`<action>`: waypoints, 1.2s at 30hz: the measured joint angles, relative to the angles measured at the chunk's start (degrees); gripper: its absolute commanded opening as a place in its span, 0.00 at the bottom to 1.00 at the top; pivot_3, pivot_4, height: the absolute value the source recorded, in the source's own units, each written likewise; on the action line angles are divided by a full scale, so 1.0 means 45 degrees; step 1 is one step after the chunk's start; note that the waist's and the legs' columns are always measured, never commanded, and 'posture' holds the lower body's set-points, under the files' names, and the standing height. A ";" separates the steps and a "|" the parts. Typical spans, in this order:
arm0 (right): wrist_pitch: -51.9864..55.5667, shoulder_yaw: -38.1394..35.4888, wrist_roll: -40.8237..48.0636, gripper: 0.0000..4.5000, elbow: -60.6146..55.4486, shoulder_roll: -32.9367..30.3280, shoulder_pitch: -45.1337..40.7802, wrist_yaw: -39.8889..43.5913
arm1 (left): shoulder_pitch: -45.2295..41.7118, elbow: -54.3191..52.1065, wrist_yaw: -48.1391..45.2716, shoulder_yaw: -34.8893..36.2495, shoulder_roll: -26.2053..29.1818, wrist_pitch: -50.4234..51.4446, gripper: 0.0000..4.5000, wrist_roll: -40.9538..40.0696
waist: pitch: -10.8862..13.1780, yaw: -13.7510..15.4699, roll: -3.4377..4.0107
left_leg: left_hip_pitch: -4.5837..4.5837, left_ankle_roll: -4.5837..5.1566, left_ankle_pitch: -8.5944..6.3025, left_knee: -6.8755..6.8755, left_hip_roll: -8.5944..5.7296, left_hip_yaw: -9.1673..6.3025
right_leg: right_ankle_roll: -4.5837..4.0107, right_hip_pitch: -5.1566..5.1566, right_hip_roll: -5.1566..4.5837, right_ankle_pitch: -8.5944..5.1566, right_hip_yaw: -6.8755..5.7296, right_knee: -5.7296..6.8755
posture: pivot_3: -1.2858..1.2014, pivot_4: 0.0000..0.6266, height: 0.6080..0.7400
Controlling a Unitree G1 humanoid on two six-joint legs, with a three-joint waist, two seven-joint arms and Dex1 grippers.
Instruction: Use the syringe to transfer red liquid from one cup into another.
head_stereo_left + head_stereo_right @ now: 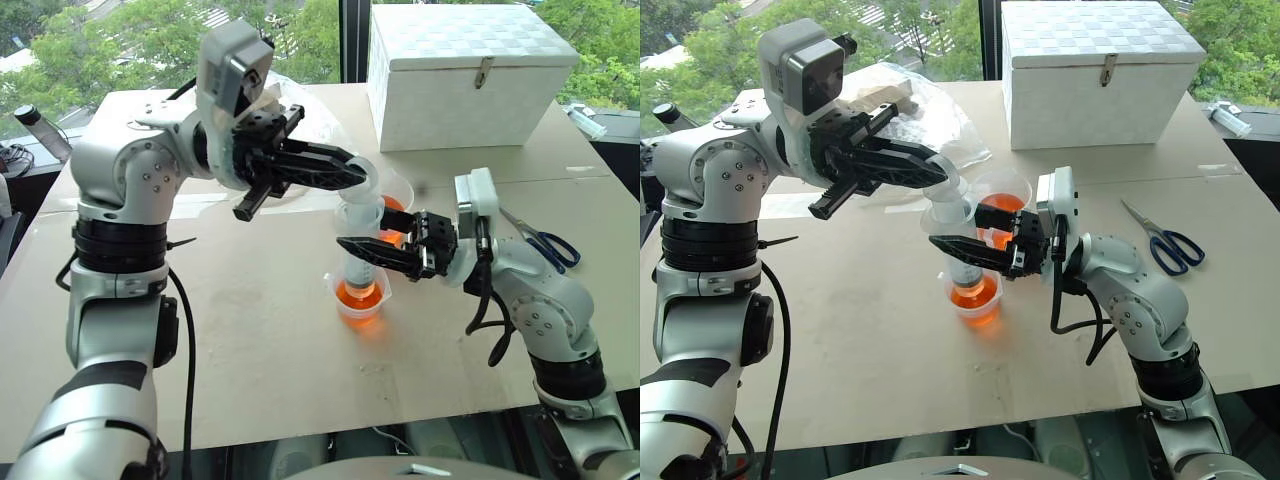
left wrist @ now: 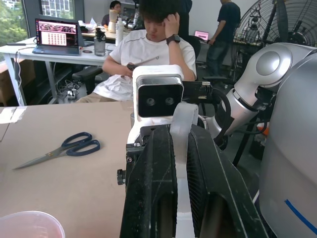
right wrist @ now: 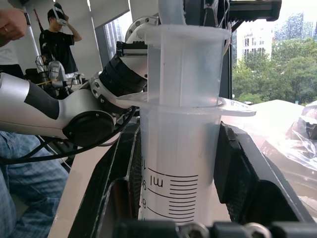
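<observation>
Gripping syringe (image 1: 962,262) upright over small cup (image 1: 973,297) mid-table (image 1: 860,350): right fingers (image 1: 945,243) clamped on barrel, left fingers (image 1: 930,172) pinching plunger; scissors (image 1: 1165,242) well clear.

Bright, even daylight comes through the windows (image 1: 300,40) behind the counter (image 1: 260,340), so shadows on it are soft and faint. The white box (image 1: 470,70) shows clearly. In the right wrist view the sky glares white, and the syringe (image 3: 181,148) up close is sharp, its printed scale legible. The left wrist view blurs its own near black fingers (image 2: 153,193); the room beyond looks dimmer.
</observation>
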 measured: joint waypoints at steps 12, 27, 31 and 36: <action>0.0009 -0.0215 0.0058 0.35 0.0212 0.0007 -0.0483 0.0000 | 0.0486 -0.0551 0.0745 0.0129 -0.0145 0.0245 0.02 0.0019 | 0.0000 0.0005 0.0000 | 0.0000 0.0000 0.0000 0.0000 0.0000 0.0000 | 0.0000 0.0001 -0.0002 0.0000 0.0001 0.0000 | 0.52 0.24 1.00; 0.0192 -0.0657 0.0416 0.35 0.0312 0.0056 -0.0591 -0.0305 | 0.0579 -0.0765 0.1680 0.0168 -0.0767 0.0243 0.84 -0.0061 | 0.0000 0.0007 0.0000 | 0.0000 0.0000 0.0000 0.0000 0.0000 0.0001 | 0.0000 0.0001 -0.0003 0.0000 0.0004 0.0001 | 0.52 0.24 1.00; 0.0130 -0.0840 0.0700 0.35 -0.0014 0.0195 -0.0619 -0.0442 | 0.0584 -0.1035 0.1545 0.0211 -0.0142 0.0666 0.84 -0.0376 | 0.0000 -0.0050 0.0001 | 0.0000 0.0000 0.0000 -0.0004 0.0001 -0.0001 | 0.0000 -0.0001 -0.0001 0.0000 0.0006 0.0001 | 0.52 0.24 1.00; 0.0140 -0.0870 0.1052 0.35 -0.0042 0.0220 -0.0626 -0.0529 | 0.0585 -0.1047 0.1677 0.0945 0.0725 0.0871 0.84 -0.0699 | 0.0000 -0.0034 0.0000 | 0.0001 0.0000 0.0000 -0.0003 0.0001 -0.0001 | 0.0000 -0.0001 -0.0003 0.0000 0.0004 -0.0001 | 0.52 0.24 1.00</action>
